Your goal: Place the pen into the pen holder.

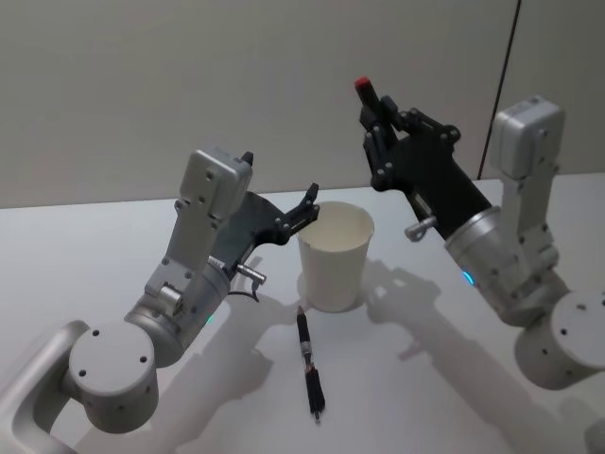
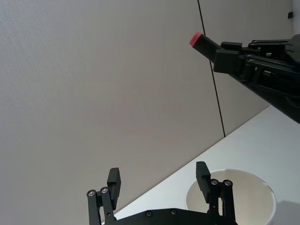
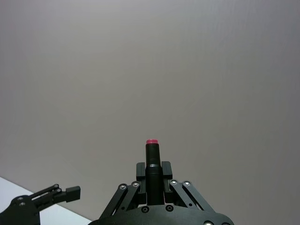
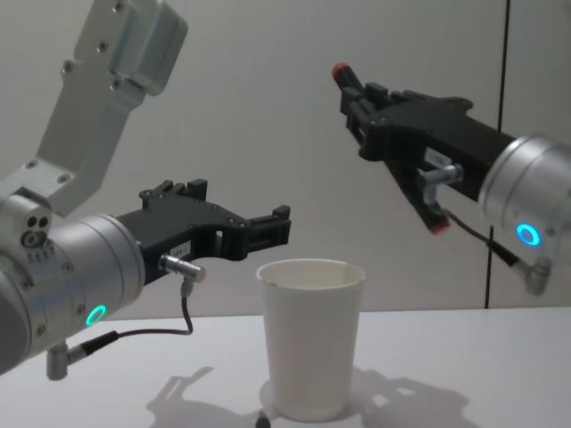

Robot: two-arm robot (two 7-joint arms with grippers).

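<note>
Fingers of the right gripper [image 1: 380,121] are clamped on the pen [image 1: 365,92], held high, above and to the right of the pen holder [image 1: 336,255]. The pen's long axis runs up out of the gripper, tilted, red cap topmost. The left gripper [image 2: 158,180] hangs spread wide beside the pen holder's rim, holding nothing. A second dark pen [image 1: 309,364] lies on the surface [image 1: 425,378] just before the pen holder.

White table [image 1: 227,407]: pen holder [image 1: 336,255] upright; loose black pen [image 1: 309,364] lying just beside.
</note>
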